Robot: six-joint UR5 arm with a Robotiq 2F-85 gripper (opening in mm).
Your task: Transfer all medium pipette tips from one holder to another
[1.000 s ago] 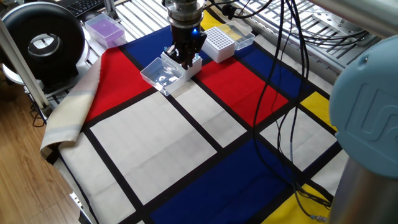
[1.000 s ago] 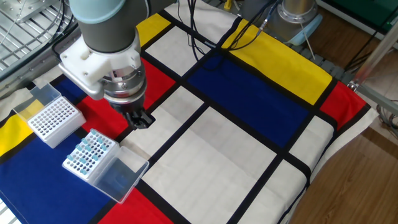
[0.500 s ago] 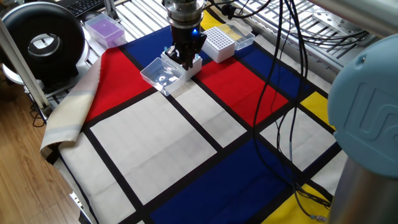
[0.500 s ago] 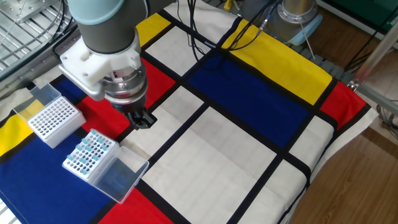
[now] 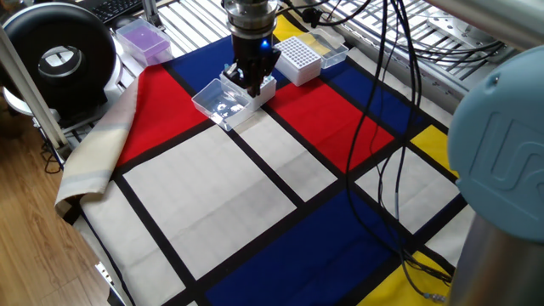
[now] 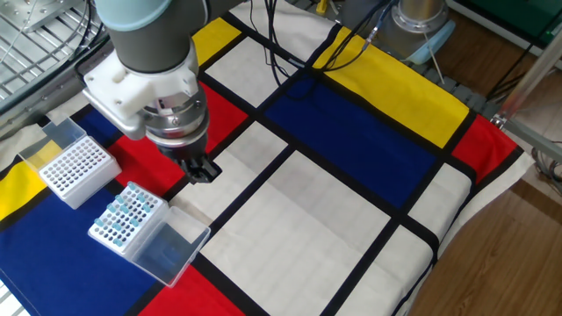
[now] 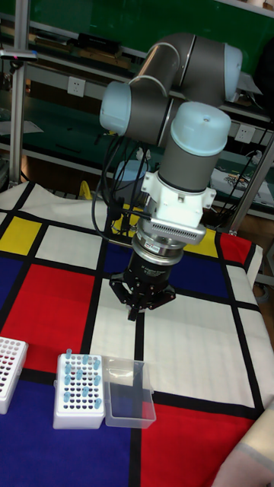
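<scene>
Near the counter's edge, the medium pipette tips [image 6: 121, 213] stand upright in a white tip rack [image 7: 79, 412]; they fill only part of its grid. The rack's clear hinged lid [image 6: 167, 247] lies open flat beside it on the cloth. A second white rack [image 6: 75, 168], its holes showing dark, sits just beside the first on the blue and yellow panels, with its own clear lid [image 6: 48, 140] folded back. The end effector [image 7: 140, 307] hangs above the cloth close to the tip rack, apart from it in the tall fixed view; its dark fingers [image 6: 201, 171] are drawn together to a point, and whether a tip sits between them cannot be told. A colour-block tablecloth [image 6: 334, 219] covers the counter. A purple box [image 5: 143, 38] stands off at a far corner.
</scene>
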